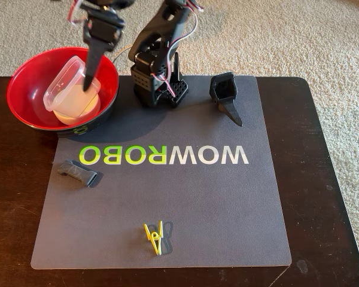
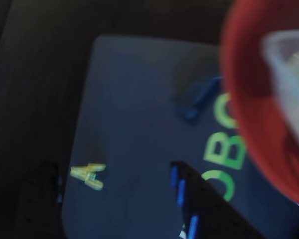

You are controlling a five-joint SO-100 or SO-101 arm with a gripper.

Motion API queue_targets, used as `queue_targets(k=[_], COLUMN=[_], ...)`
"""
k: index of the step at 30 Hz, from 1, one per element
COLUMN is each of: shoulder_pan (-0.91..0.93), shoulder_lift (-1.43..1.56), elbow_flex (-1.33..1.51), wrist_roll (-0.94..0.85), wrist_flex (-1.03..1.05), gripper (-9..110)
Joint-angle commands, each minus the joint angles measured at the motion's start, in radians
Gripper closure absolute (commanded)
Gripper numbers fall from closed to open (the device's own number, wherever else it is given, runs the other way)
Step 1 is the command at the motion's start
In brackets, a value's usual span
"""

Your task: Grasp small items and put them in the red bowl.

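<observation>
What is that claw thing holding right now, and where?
Nothing: the gripper hangs above the red bowl, clear of the tub, and its jaws are apart with nothing between them.

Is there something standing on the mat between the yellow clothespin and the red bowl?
Nothing visible blocks it. In the fixed view, the yellow clothespin lies near the mat's front edge, and the small dark grey clip sits left of a straight line to the large glossy red bowl.

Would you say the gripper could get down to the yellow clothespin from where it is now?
Probably yes. The yellow clothespin lies alone on the mat, nothing beside or over it. The gripper sits over the red bowl at the far corner, so it is a long stretch.
</observation>
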Motion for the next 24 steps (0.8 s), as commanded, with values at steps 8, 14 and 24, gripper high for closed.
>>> queue_targets(k=[8,14,24], shoulder_pan=[-0.238,-0.301,-0.359], shoulder_lift=[-0.873,-1.114,-1.549], elbow_flex=[-0.400,-0.537,-1.023], wrist_roll=[0.402,0.627,0.752], wrist_flex=[-0.268,-0.268,-0.261], gripper=[72,72,71])
